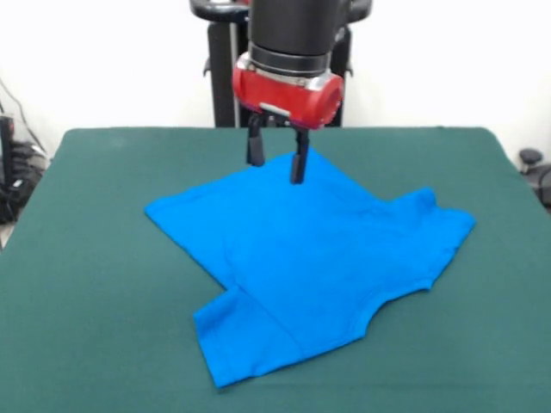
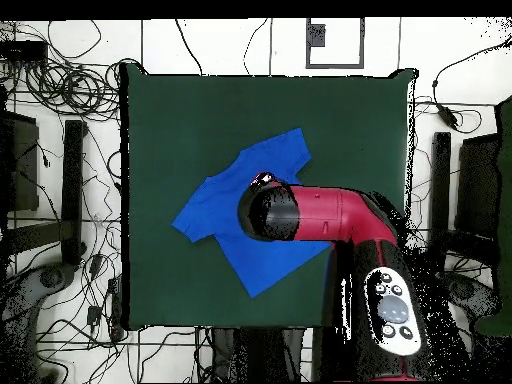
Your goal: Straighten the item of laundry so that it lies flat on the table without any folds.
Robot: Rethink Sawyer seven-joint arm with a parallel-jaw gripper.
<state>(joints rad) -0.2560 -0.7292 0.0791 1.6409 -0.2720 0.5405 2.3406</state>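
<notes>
**Gripper poised over T-shirt's body**

The gripper (image 1: 275,157) hangs vertically, fingers apart and empty, over the body of the blue T-shirt (image 1: 301,258). The shirt lies diagonally mid-table (image 1: 86,258), near sleeve flat. Overhead, the red arm (image 2: 330,215) covers the shirt's middle and hides the gripper.

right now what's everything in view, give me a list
T-shirt: one, bright blue, mid-table, spread out with the near sleeve flat and some creases.
Table: one, dark green top, fills most of the front view.
Cables: many, dark, on the floor around the table in the overhead view.
Arm: one, red and black, reaching over the shirt.
Gripper: one, black fingers open, well above the shirt's body.
</notes>
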